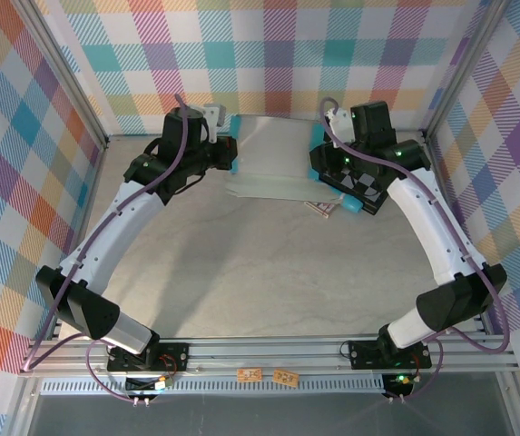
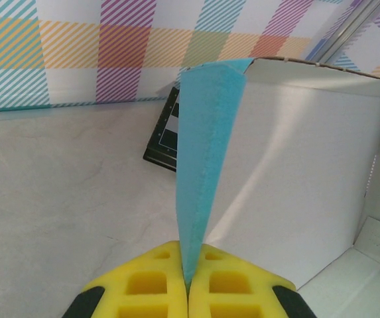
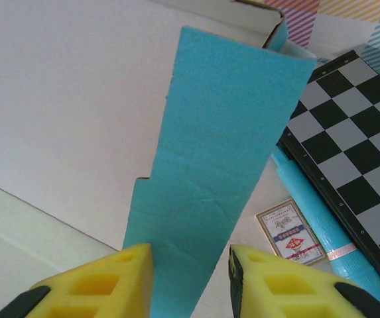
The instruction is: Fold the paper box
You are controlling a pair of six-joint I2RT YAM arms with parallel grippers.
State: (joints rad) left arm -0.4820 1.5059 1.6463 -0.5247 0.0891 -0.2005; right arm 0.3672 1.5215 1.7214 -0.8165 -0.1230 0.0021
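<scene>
The paper box [image 1: 273,154] lies at the far middle of the table, grey-white inner side up, with a teal flap raised at each end. My left gripper [image 1: 234,150] is at its left end. In the left wrist view the yellow pads [image 2: 188,275] are shut on the upright teal flap [image 2: 206,152], with the white inner panel [image 2: 302,172] to the right. My right gripper [image 1: 318,150] is at the right end. Its jaws [image 3: 190,271] stand apart around the other teal flap [image 3: 216,152], which rests against the left finger [image 3: 103,288] with a gap to the right one.
A black-and-grey checkerboard [image 1: 368,186] lies under and right of the box's right end, also seen as the checkerboard [image 3: 349,126]. A slim teal tube [image 3: 316,212] and a small card pack [image 3: 289,232] lie beside it. Plaid walls close in behind and at both sides.
</scene>
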